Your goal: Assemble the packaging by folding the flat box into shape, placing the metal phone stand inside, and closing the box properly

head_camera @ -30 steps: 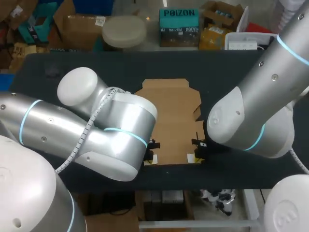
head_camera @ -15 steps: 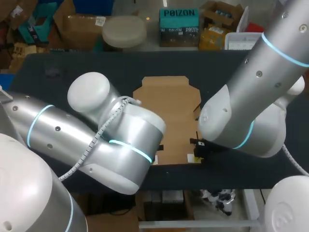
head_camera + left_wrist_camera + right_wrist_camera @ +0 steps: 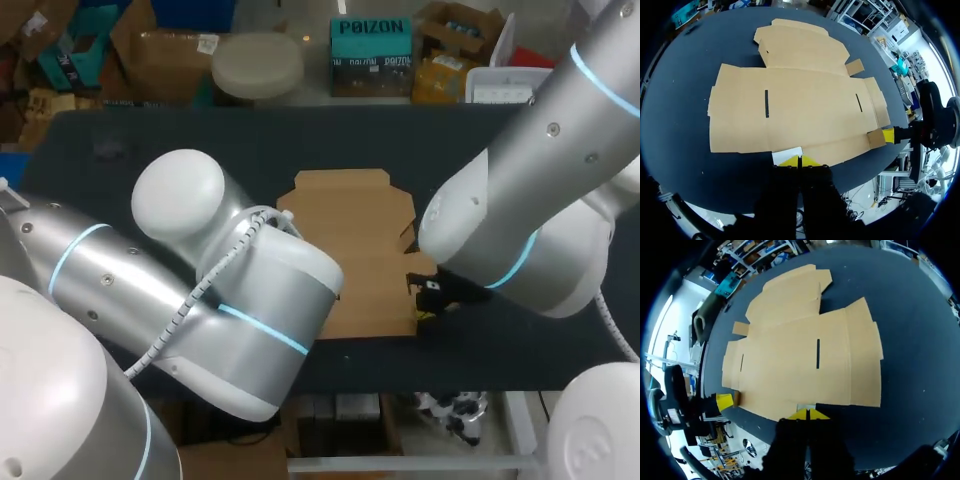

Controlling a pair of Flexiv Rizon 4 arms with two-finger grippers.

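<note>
A flat cardboard box (image 3: 800, 355) is seen lying unfolded on the dark bench (image 3: 910, 340); its panels are spread out ahead of the right jaws, with the narrower flapped panel lying farthest from them; two dark slits (image 3: 817, 353) are cut into the broad middle panel, well apart; a small tab (image 3: 740, 328) is set out from one side edge; the right jaws are held at the box's near edge, their yellow fingertips (image 3: 801, 414) pressed together with no gap; a small pale patch (image 3: 806, 406) is shown just ahead of them; the left jaws are seen beside a corner flap, one yellow fingertip (image 3: 724, 401) placed against it.
</note>
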